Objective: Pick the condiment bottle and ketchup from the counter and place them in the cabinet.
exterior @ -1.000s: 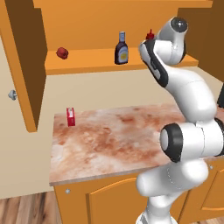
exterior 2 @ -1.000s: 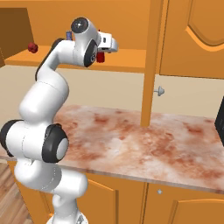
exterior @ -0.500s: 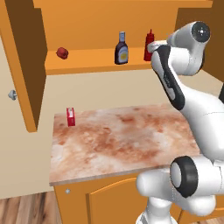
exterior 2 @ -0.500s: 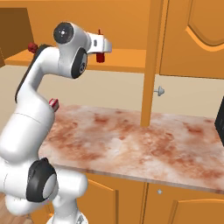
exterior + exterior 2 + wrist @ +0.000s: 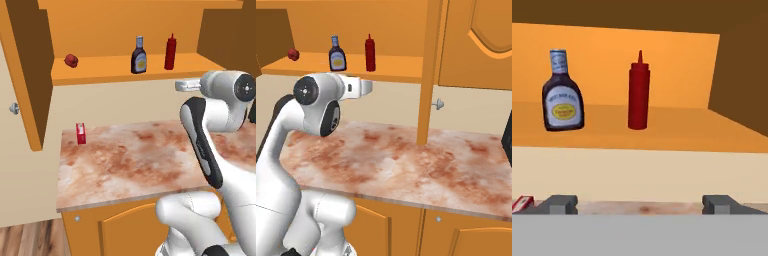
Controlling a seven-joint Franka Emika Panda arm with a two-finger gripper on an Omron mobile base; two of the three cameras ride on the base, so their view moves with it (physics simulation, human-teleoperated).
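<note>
Placement looked complete: both bottles stood upright on the shelf of the cabinet [image 5: 125, 75], and nothing of the task remained on the counter [image 5: 135, 165]. The condiment bottle [image 5: 139, 56] sat near the middle of the shelf with the ketchup [image 5: 170, 52] just beside it, the two apart and not touching. The gripper [image 5: 640, 204] stood with its fingers spread wide and nothing between them, its dark fingertips [image 5: 558, 204] showing far apart at the bottom of the hand view.

From the hand view, the gripper sat at about the shelf level and back from its front edge, looking across at both bottles; the ketchup [image 5: 639, 92] stood close to the line straight ahead of the hand, and the condiment bottle [image 5: 562, 95] off toward one fingertip. In the right base view the hand [image 5: 358, 87] pointed toward the cabinet just short of the shelf edge, well clear of the ketchup [image 5: 370, 53] and the condiment bottle [image 5: 337, 55].

The step in hand was judged to be the retreat after release. What the next move called for was little: drawing the arm away without swinging into the shelf edge, and keeping the fingers from brushing either bottle, since the slim ketchup would likely tip easily. A small red-and-white carton [image 5: 80, 133] stood on the counter near the wall, and a small round red object [image 5: 71, 60] lay at the far end of the shelf; neither belonged to the task.
</note>
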